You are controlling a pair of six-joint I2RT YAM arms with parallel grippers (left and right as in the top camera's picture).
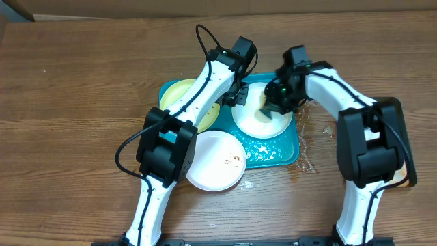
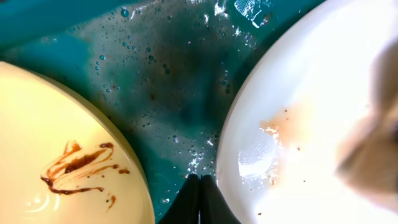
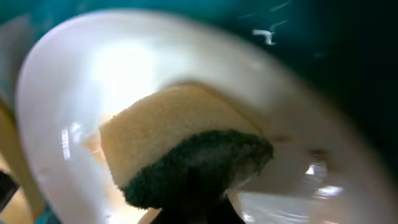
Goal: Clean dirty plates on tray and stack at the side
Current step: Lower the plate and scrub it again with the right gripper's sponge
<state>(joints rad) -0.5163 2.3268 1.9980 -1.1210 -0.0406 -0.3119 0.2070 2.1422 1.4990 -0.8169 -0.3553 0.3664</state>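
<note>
The teal tray [image 1: 276, 156] lies wet and foamy mid-table. On its left sits a pale yellow-green plate [image 1: 179, 93] with a brown smear [image 2: 78, 167]. On its right lies a white plate [image 1: 247, 117] with faint orange residue [image 2: 280, 127]. A third plate [image 1: 215, 161], white with brown specks, rests on the table, overlapping the tray's front-left corner. My left gripper [image 1: 236, 96] is shut and holds nothing, its tips [image 2: 200, 186] above the tray between the two plates, against the white plate's rim. My right gripper [image 1: 278, 104] is shut on a yellow and dark-green sponge [image 3: 177, 140], which is pressed on the white plate [image 3: 124, 62].
Spilled water and brown drops [image 1: 313, 147] lie on the wooden table just right of the tray. The left arm's black cable [image 1: 201, 37] loops above the tray's back edge. Both arm bases stand at the front edge.
</note>
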